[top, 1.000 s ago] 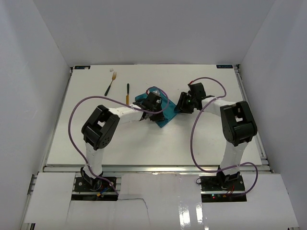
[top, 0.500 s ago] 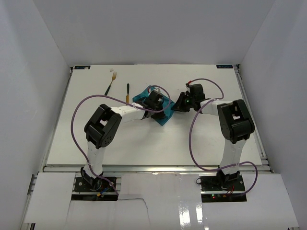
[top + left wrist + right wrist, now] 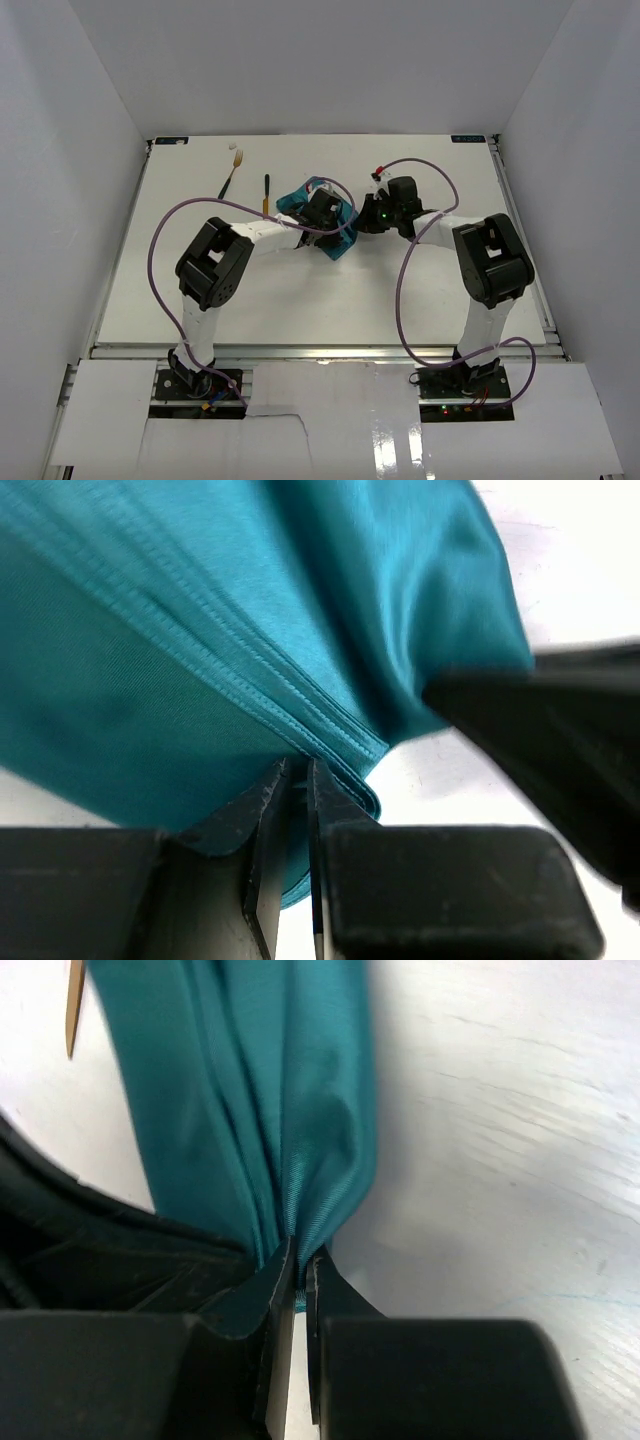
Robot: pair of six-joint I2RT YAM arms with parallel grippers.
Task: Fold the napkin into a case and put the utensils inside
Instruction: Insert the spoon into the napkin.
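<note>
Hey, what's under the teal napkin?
White table shows around the napkin, pinched by the left end effector and right end effector. Knife and fork lie uncovered beside it. Beneath the cloth is hidden.

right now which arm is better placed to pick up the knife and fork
Left, probably. The knife and fork lie left of the napkin, on that arm's side; the right gripper would have to cross the napkin and the left gripper. Both are shut on the napkin.

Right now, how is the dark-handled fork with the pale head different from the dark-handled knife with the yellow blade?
The fork lies slanted, the knife nearly straight. The fork sits farther from the teal cloth napkin; the knife lies close beside it. Both rest on the white table.
</note>
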